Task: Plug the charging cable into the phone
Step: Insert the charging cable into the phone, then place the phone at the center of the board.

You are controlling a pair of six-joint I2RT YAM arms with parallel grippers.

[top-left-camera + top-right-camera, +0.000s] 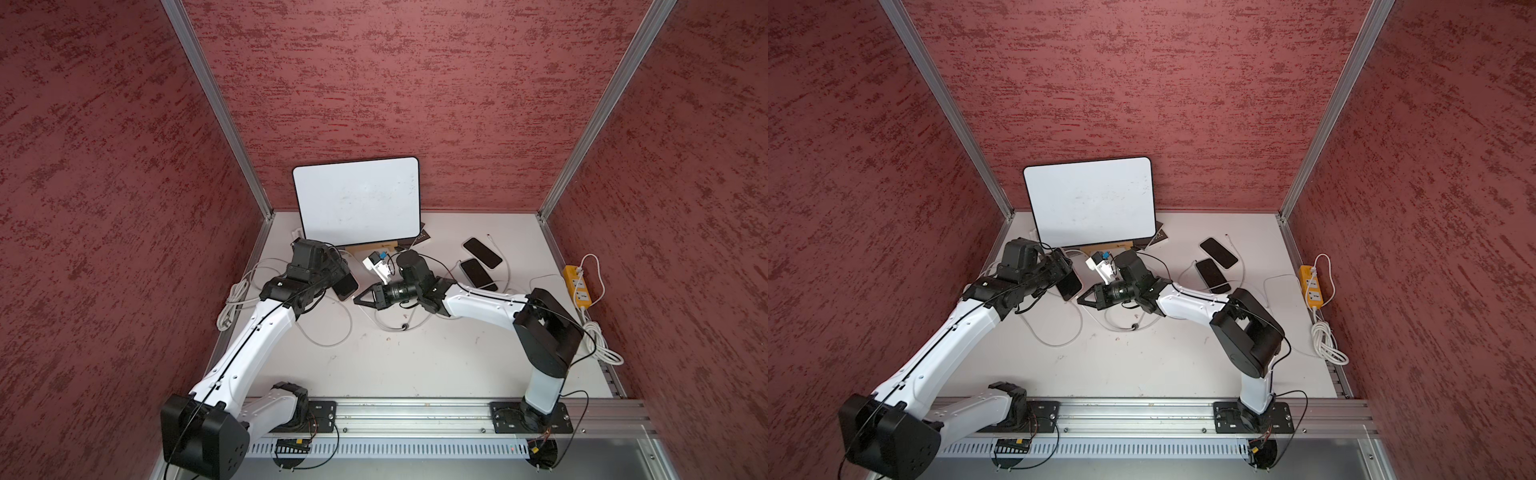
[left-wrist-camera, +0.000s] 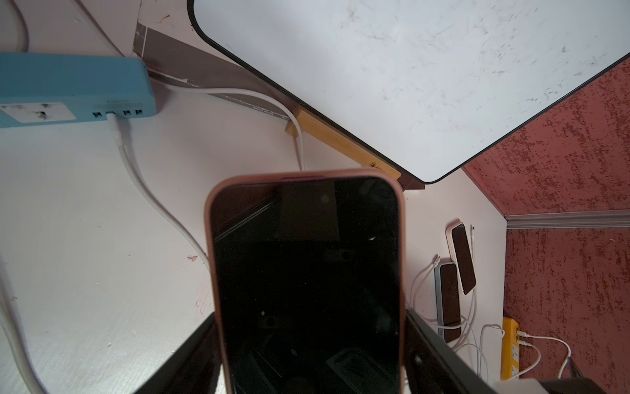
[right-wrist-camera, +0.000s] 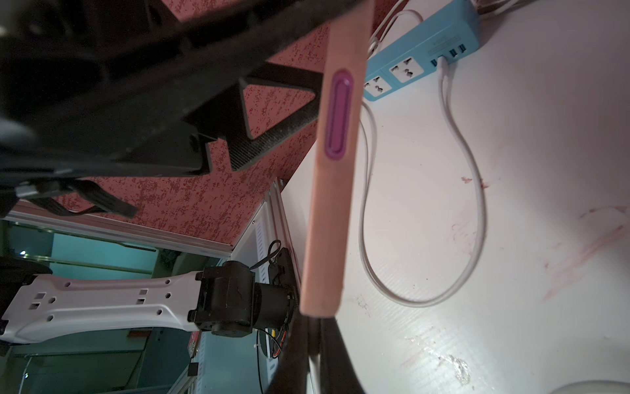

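The left gripper [image 1: 338,277] is clamping a dark-screened smartphone in a pink silicone case [image 2: 306,273] by its two long edges. It is holding the phone above the white tabletop [image 1: 415,361], just left of centre in both top views. The right gripper [image 1: 356,300] is pressing its jaws together on a thin white charging cable [image 3: 314,370], with its tip sitting right at the phone's lower short edge. Whether the plug is meeting the port cannot be told. A blue power strip [image 2: 68,82] is lying at the upper left of the left wrist view. A white dry-erase board [image 1: 357,199] is leaning on the back wall. Two more dark phones [image 1: 482,252] and a yellow power strip [image 1: 577,286] are lying to the right.
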